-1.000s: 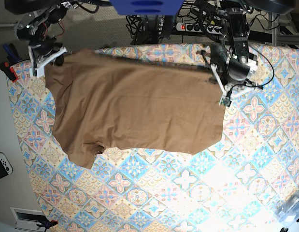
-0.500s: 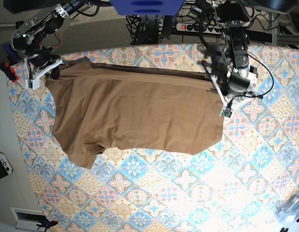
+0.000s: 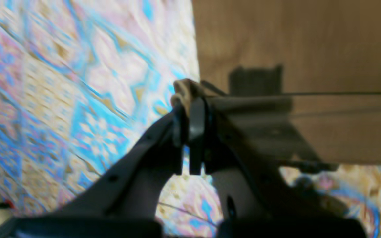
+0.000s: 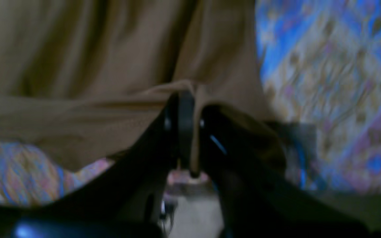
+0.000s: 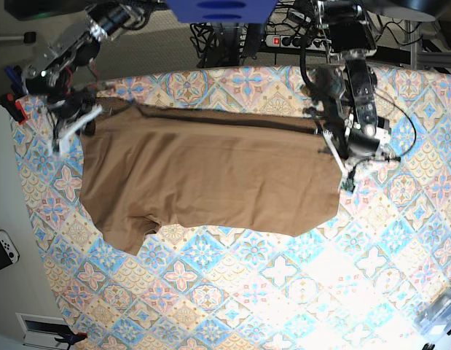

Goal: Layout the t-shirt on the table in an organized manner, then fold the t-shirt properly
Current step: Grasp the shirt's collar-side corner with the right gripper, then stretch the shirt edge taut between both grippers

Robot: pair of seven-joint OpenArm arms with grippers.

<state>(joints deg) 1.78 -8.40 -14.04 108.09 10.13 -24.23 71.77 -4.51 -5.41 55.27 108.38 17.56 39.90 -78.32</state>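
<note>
Currently fold step in hand: t-shirt (image 5: 210, 179) spread flat on worktop (image 5: 283, 292), far edge lifted. Left pincer (image 3: 190, 99) clenched on shirt corner; right pincer (image 4: 185, 96) clenched on opposite corner. Next move, likely: let go of held edge, both corners. Versus earlier: both pincers shifted a little, no fold made yet.

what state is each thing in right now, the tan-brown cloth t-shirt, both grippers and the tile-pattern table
tan-brown cloth t-shirt: spread mostly flat on the table, far edge lifted taut between the two grippers
left gripper: shut on the t-shirt, pinching one corner of the far edge
right gripper: shut on the t-shirt, pinching the other far corner
pastel tile-pattern table: covered by the shirt on its far half, pattern bare in the near half
</note>
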